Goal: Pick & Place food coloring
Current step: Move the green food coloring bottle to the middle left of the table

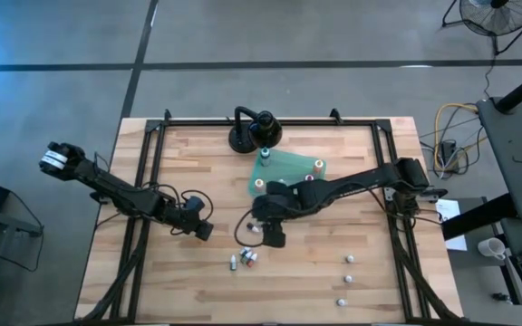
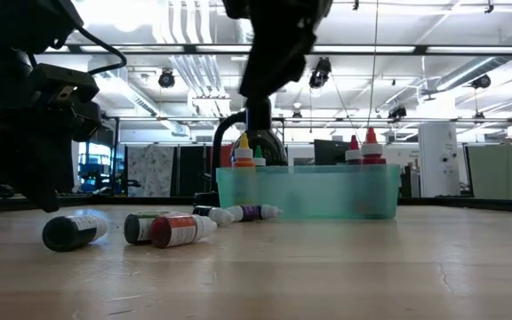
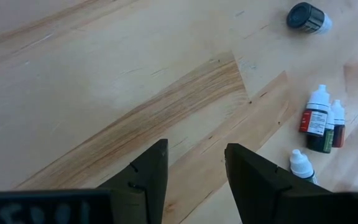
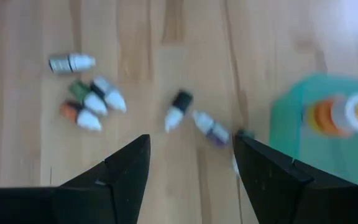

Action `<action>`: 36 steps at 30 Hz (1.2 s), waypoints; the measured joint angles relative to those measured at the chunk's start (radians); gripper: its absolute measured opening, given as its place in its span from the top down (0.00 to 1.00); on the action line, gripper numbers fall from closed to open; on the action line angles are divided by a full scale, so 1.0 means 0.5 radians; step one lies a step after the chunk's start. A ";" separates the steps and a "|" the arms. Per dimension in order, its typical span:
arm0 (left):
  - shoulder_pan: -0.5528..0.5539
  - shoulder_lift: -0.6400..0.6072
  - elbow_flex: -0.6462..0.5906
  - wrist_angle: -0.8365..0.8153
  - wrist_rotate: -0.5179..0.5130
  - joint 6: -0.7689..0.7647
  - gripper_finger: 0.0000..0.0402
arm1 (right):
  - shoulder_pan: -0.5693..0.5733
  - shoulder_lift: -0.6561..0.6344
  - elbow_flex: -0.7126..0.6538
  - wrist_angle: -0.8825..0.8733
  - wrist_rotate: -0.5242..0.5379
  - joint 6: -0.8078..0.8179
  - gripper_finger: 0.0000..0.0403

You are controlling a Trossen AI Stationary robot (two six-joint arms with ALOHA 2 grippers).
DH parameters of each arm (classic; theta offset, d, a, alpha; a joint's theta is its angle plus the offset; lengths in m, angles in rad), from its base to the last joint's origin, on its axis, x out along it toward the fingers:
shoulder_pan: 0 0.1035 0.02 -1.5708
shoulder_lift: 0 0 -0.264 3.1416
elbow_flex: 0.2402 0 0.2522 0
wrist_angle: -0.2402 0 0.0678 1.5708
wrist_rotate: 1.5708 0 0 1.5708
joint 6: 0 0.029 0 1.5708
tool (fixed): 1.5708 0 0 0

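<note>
Several tiny food coloring bottles lie on their sides on the wooden table: a cluster [image 4: 91, 102] near the front, a dark-capped one [image 4: 178, 109] and a purple one [image 4: 211, 129] closer to the green tray [image 1: 290, 174]. Others stand upright in the tray [image 2: 309, 191], among them an orange-capped one [image 2: 244, 151] and red-capped ones [image 2: 363, 147]. My right gripper [image 4: 191, 140] hangs open above the lying bottles [image 1: 254, 228], pointing steeply down, with nothing between its fingers. Left of the bottles and low over the table, my left gripper [image 3: 196, 149] is open on bare wood, its place in the high view [image 1: 203, 228].
A black round-based stand [image 1: 254, 131] is at the far edge behind the tray. Three more small bottles [image 1: 347, 279] lie toward the front right. A black frame rail [image 1: 152, 154] runs around the table. Bare wood lies at the front left.
</note>
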 joint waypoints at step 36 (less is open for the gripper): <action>0.001 0.000 0.000 -0.001 0.000 0.000 0.67 | 0.545 -0.114 -0.065 -0.672 -0.190 0.990 0.45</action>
